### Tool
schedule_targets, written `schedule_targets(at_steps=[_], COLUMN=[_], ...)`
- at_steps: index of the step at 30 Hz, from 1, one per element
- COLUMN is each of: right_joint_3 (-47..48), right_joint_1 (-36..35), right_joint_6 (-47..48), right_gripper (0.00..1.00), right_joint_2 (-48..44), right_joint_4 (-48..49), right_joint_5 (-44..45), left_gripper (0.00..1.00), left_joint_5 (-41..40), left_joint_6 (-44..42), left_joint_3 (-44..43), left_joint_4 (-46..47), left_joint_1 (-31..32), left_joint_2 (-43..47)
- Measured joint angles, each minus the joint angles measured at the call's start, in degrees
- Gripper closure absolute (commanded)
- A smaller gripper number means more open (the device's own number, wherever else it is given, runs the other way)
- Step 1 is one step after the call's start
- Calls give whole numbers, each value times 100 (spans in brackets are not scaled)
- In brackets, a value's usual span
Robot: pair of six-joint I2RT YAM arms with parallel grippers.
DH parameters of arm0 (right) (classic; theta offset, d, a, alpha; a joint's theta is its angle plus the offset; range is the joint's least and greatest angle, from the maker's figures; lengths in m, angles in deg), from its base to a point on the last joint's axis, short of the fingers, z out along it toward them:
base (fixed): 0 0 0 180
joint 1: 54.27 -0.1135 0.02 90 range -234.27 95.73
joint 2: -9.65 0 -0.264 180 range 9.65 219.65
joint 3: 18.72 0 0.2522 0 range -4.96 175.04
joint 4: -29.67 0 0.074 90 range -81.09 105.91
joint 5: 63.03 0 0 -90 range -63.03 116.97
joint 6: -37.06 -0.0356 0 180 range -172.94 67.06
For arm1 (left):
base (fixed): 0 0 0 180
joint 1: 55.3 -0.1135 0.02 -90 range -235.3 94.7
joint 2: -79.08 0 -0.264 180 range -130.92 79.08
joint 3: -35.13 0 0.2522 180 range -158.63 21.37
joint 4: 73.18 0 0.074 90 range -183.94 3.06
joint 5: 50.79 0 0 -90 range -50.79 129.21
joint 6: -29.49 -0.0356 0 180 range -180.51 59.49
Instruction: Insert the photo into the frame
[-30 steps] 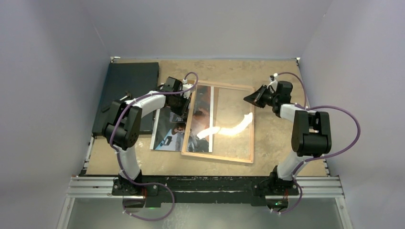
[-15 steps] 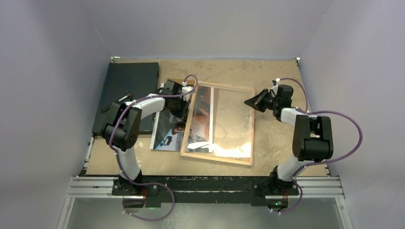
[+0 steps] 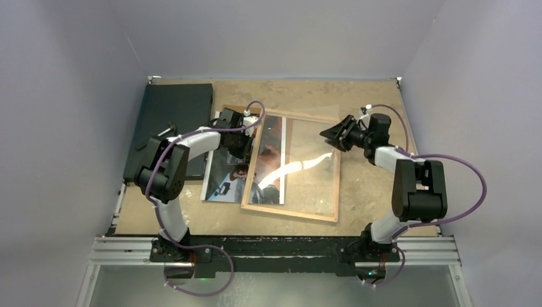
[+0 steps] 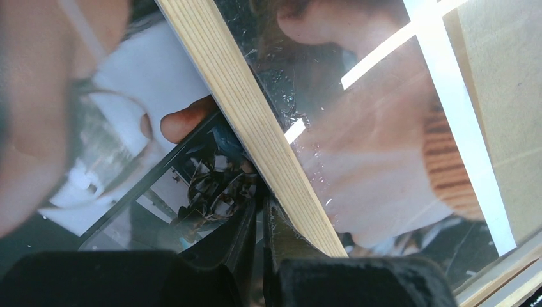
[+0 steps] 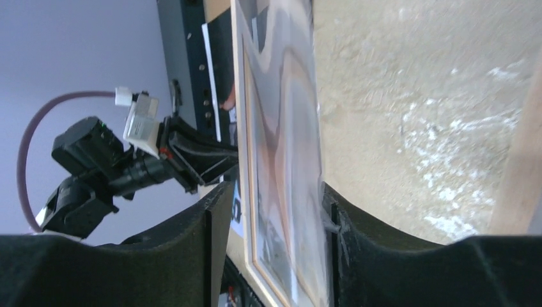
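Left gripper (image 4: 257,217) has its 2 fingers almost together at the left rail of the frame (image 3: 291,213), tips down at the photo (image 3: 224,176); whether they pinch it I cannot tell. That photo lies picture up on the table (image 3: 364,185), right part under the glass, left part outside. Farther off, the right gripper (image 3: 333,134) stands parted around the frame's far right corner. Best, I judge: raise that corner only slightly, then slide the photo right, flat and square.
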Motion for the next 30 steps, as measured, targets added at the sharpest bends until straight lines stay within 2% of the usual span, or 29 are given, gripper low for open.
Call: schedule_targets(at_steps=[3, 13, 16, 18, 20, 30], right_joint_3=[-179, -367, -306, -199, -138, 153], right_joint_1=[-63, -92, -94, -94, -105, -417], right_joint_6=[0, 219, 448, 579, 634, 433], right_gripper=[43, 45, 54, 64, 69, 43], right_joint_2=[-101, -522, -750, -874, -999, -1161], right_joint_4=[7, -219, -584, -855, -988, -1209], right_joint_5=[-146, -378, -348, -308, -223, -142], left_gripper=[95, 96, 97, 97, 97, 98], left_joint_5=[7, 15, 15, 20, 28, 50], left_joint_6=[0, 2, 4, 4, 4, 4], left_joint_3=[0, 0, 0, 0, 0, -2], left_joint_4=[0, -7, -11, -15, -26, -87], left_joint_1=[0, 2, 2, 2, 2, 2], left_joint_2=[0, 0, 0, 0, 0, 0])
